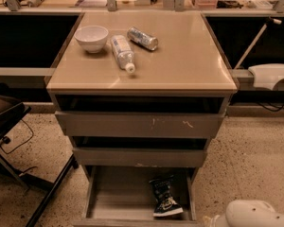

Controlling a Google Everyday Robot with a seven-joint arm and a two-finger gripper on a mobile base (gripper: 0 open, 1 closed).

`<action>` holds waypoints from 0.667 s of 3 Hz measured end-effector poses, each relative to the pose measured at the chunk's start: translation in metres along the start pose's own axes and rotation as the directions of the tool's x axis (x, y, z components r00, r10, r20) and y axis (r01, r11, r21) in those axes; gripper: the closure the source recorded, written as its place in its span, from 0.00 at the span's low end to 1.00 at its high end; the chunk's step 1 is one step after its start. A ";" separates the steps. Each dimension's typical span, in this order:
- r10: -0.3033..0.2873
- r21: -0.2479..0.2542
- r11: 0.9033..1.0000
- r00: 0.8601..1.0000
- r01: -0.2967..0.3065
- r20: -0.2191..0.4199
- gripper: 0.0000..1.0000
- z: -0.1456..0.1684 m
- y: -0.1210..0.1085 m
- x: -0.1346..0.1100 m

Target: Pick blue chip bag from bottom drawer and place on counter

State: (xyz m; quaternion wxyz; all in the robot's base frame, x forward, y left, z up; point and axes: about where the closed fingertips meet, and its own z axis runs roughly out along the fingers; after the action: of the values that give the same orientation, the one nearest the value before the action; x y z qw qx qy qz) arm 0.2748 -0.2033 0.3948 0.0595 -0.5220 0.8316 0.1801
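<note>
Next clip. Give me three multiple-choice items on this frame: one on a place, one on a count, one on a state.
1. Where is the blue chip bag?
A. in the top drawer
B. in the bottom drawer
C. on the floor beside the cabinet

2. How many things are on the counter?
A. two
B. three
C. five

3. How is the bottle placed?
A. upright
B. lying on its side
C. standing on its cap

Answers:
1 B: the bag lies on the floor of the pulled-out bottom drawer, toward its right side.
2 B: a bowl, the bottle and a can.
3 B: it lies flat, with its cap toward the front edge.

The gripper is out of view. Only a white arm part shows at the lower right.
</note>
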 end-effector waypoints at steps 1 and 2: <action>0.026 0.000 1.000 0.999 -0.026 0.048 0.00 0.034 0.000 -0.002; 0.026 -0.001 1.000 0.998 -0.026 0.049 0.00 0.034 0.000 -0.002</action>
State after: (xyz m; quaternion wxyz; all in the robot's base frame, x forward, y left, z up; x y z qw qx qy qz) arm 0.2726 -0.1895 0.3640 0.0773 -0.5065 0.8367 0.1935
